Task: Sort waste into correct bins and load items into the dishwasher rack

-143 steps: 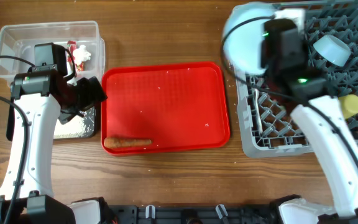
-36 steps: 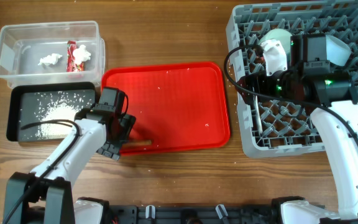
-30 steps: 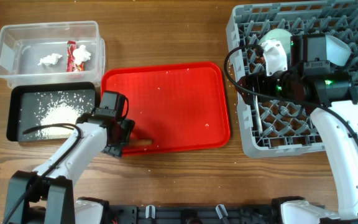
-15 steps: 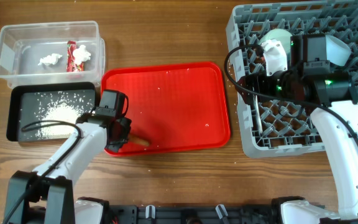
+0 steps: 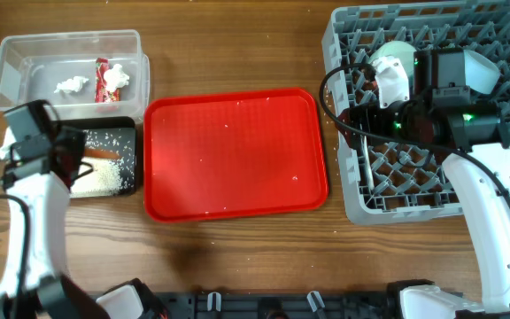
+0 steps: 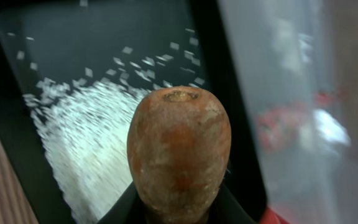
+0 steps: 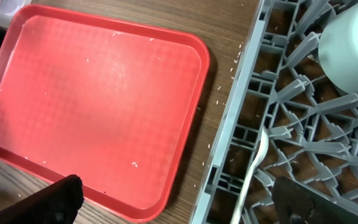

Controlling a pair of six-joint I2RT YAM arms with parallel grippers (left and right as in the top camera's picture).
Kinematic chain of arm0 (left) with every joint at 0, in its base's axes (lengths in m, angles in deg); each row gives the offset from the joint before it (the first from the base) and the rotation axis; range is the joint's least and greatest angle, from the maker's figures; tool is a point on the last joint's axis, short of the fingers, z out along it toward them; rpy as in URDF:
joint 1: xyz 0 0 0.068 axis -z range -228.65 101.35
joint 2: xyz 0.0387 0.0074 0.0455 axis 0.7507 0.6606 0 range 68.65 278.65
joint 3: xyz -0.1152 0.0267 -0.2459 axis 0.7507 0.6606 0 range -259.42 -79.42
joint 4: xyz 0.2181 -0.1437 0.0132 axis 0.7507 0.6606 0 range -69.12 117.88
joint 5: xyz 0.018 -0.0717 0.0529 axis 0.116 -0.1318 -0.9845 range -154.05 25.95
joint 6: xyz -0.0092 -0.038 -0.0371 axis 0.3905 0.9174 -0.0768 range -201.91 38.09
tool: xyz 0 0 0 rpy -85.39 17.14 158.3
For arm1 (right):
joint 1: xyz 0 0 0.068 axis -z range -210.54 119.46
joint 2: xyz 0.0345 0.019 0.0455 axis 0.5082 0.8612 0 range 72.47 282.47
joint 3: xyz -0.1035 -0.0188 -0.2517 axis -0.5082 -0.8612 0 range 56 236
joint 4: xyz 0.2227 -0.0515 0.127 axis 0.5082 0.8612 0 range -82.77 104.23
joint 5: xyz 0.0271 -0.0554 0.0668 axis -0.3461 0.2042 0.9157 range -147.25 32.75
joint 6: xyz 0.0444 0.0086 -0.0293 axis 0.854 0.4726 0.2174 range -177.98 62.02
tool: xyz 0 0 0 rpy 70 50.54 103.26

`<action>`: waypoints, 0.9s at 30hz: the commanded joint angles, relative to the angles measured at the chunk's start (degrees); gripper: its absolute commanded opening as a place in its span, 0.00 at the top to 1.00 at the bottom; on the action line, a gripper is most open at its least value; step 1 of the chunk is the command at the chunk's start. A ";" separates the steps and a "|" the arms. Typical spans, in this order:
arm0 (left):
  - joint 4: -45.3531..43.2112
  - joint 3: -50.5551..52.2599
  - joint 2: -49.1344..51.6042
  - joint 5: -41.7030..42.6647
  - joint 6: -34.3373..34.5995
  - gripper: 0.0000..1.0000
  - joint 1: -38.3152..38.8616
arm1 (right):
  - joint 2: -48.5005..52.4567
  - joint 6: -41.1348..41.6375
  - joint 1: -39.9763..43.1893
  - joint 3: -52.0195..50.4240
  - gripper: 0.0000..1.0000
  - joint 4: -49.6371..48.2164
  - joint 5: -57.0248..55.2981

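A: Which step is in hand?

B: Waste sorting, and probably its last piece. The left hand (image 6: 179, 214) is clenched around the middle of the orange-brown food stick (image 6: 179, 146). The stick's near end points up at the wrist camera.

A: Where is the stick relative to the bins?

B: It is held above the black tray (image 6: 225, 118), over the edge of the rice grains (image 6: 95, 149) piled there. Whether it touches them cannot be told. The clear tub (image 5: 25, 53) lies just beyond, holding the wrapper (image 5: 104, 78) and tissue (image 5: 71, 86).

A: What does the next move call for?

B: Judgement: food belongs with the rice. The fingers should open so the stick drops inside the tray's rim, and then the arm should lift away. A release too near the rim could tip the stick onto the desk (image 5: 237, 257).

A: And farther out?

B: The red tray (image 5: 237, 159) carries only a few white specks. The right hand (image 7: 179, 199) hangs at the near edge of the dishwasher rack (image 5: 361, 204), fingers wide apart and holding nothing. A white spoon (image 7: 254, 167) lies among the pegs.
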 commanded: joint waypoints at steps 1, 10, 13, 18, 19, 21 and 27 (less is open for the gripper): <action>-1.92 -0.57 7.61 -0.83 -1.46 0.84 -4.31 | 0.44 0.59 -0.02 0.00 0.00 -0.04 0.96; -6.84 -0.57 16.28 -0.61 -1.55 0.64 -4.79 | 0.44 0.59 -0.02 0.00 0.00 -0.39 0.96; -6.82 -0.96 16.06 1.38 -3.10 0.49 -4.79 | 0.44 0.59 -0.02 0.00 0.00 -0.46 0.96; 0.22 -7.08 12.70 4.96 -6.99 0.46 -4.74 | 0.44 0.61 -0.02 0.00 0.00 -1.07 0.98; 2.91 -9.38 10.80 6.45 -7.54 0.45 -4.59 | 0.44 0.61 -0.02 0.00 0.00 -2.29 0.98; 6.34 -12.57 7.56 9.03 -9.97 0.46 -3.45 | 0.44 0.81 -0.02 0.00 0.00 -5.22 0.98; 16.17 -15.56 2.62 10.08 -27.87 0.37 14.49 | 0.44 10.12 -0.02 0.00 0.00 -8.00 0.96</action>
